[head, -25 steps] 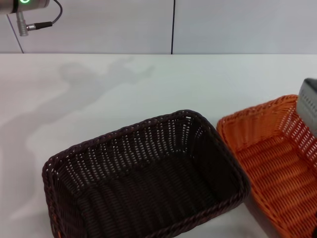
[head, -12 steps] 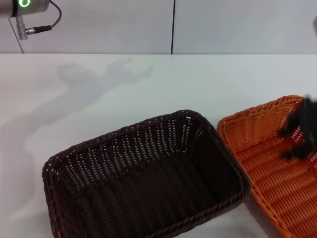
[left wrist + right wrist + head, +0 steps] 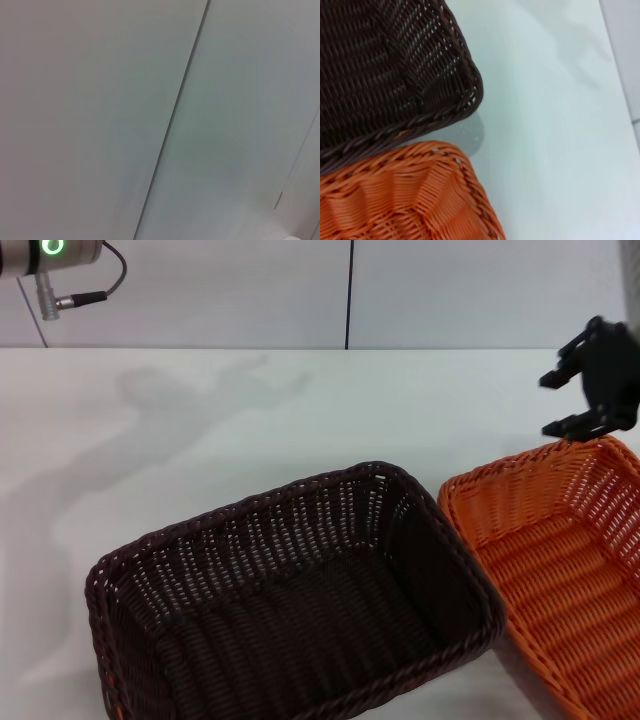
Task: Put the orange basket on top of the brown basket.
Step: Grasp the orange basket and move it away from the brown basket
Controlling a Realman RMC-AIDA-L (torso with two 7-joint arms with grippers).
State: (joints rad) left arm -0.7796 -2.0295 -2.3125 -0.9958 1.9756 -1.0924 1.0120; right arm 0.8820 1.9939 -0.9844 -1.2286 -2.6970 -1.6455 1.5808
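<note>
The orange basket point(image 3: 560, 580) sits on the white table at the right, and the brown basket point(image 3: 300, 590) lies just left of it, their near corners almost touching. Both are empty. My right gripper point(image 3: 552, 403) hovers above the far rim of the orange basket; it is open, with nothing between its black fingers point(image 3: 580, 425). In the right wrist view, a corner of the brown basket point(image 3: 380, 75) lies next to a corner of the orange basket point(image 3: 405, 195). Only a piece of my left arm point(image 3: 50, 260) shows, at the top left, and its gripper is out of view.
The white table point(image 3: 200, 410) stretches behind and to the left of the baskets up to a grey panelled wall point(image 3: 350, 290). The left wrist view shows only that wall point(image 3: 150, 120).
My right gripper has risen from over the inside of the orange basket to above its far rim. The baskets have not moved.
</note>
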